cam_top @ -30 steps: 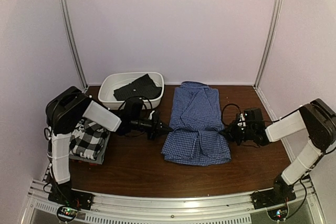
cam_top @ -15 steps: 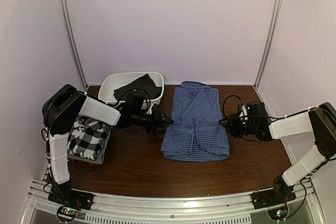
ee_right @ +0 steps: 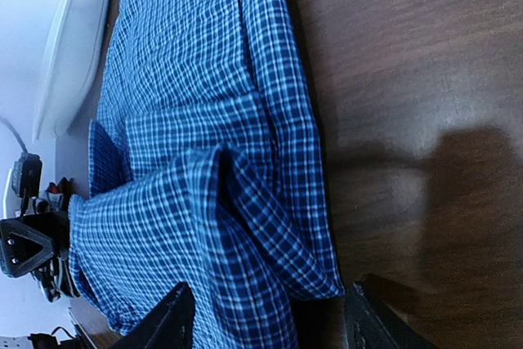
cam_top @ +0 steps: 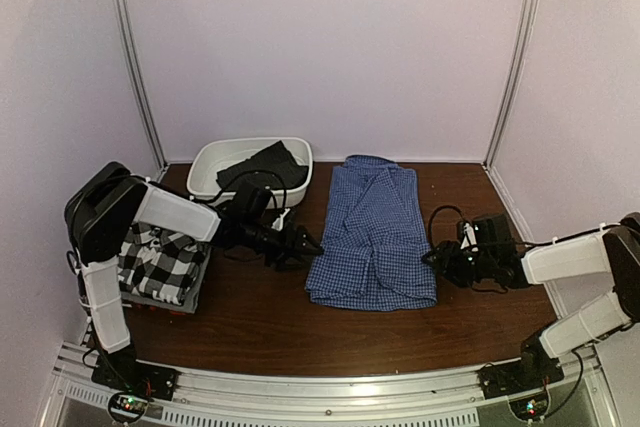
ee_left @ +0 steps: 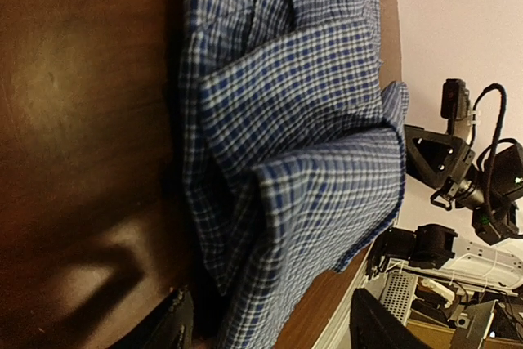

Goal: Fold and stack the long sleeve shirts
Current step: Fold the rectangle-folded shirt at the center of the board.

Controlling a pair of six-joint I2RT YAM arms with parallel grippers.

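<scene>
Working on a dark bench (cam_top: 260,322). Got the blue-check shirt (cam_top: 375,232) lying half folded, sleeves tucked in, smack between the left claw (cam_top: 308,244) and right claw (cam_top: 431,258), just off both tips. Can spot the plaid shirt (cam_top: 160,262) well to the left of the left claw. Seeing both claws released, jaws spread, nothing pinched. Guessing a hem fold next: pinch both near corners evenly, lift together, lay toward the collar.

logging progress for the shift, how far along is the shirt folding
Done: the plaid shirt lies folded on the pile at left. In hand: the blue shirt lies mid-table, sleeves folded in, with the left gripper and right gripper open either side, holding nothing. Left: fold it shorter and stack it; a dark garment in the basin may also need doing.
</scene>
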